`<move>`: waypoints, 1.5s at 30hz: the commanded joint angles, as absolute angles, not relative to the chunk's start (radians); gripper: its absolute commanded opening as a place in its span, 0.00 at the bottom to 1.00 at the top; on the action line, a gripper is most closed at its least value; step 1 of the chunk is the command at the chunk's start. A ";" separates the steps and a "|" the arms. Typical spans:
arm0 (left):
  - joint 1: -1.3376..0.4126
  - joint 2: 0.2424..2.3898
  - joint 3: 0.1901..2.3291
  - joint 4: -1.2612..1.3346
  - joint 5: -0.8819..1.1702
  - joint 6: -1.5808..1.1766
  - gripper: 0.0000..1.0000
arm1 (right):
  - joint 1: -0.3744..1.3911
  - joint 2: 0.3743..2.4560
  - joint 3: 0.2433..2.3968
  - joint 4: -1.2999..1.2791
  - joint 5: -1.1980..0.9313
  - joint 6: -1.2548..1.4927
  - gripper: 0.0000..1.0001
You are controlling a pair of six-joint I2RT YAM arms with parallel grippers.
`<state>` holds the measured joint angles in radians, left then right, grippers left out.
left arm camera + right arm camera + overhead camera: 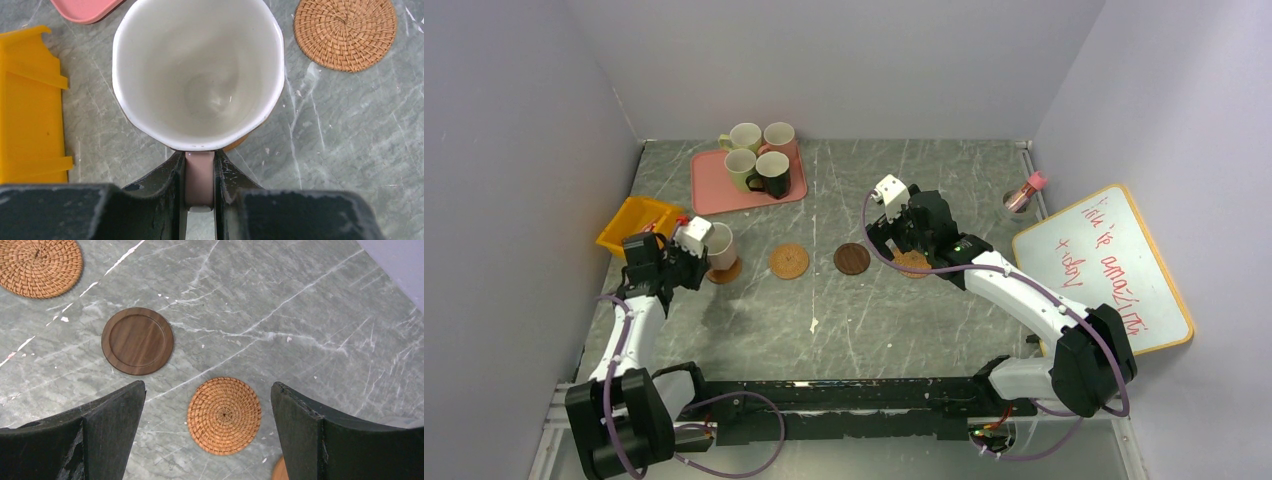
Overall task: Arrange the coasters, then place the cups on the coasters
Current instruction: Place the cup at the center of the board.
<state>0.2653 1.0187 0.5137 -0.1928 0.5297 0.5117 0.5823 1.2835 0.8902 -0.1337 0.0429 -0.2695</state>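
Four mugs (742,166) on pink tray (714,192), fifth mug (200,75) on a coaster (727,274), left fingers (165,181) clamped on its handle (199,177), right fingers (112,415) wide apart

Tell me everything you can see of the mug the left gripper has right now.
The mug is glossy ceramic, pale white inside and empty, with a slightly faceted rim and a pink handle. It stands upright, mouth up. The left gripper is shut on the handle, its fingers on either side. The mug is over a brown coaster on the left of the table. Only the coaster's edge shows beneath the mug, and whether the base rests on it cannot be told.
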 commanded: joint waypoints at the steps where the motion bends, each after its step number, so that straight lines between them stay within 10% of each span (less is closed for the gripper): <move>1: 0.280 0.971 0.525 -0.075 0.615 0.510 0.05 | 0.581 1.262 0.893 -0.117 0.038 -0.277 1.00; 14: 0.269 0.983 0.626 -0.122 0.794 0.516 0.05 | 0.581 1.246 0.875 -0.092 0.004 -0.272 1.00; 45: -0.456 1.811 1.182 0.238 0.121 0.088 0.05 | 0.332 1.228 0.835 -0.009 0.036 -0.235 1.00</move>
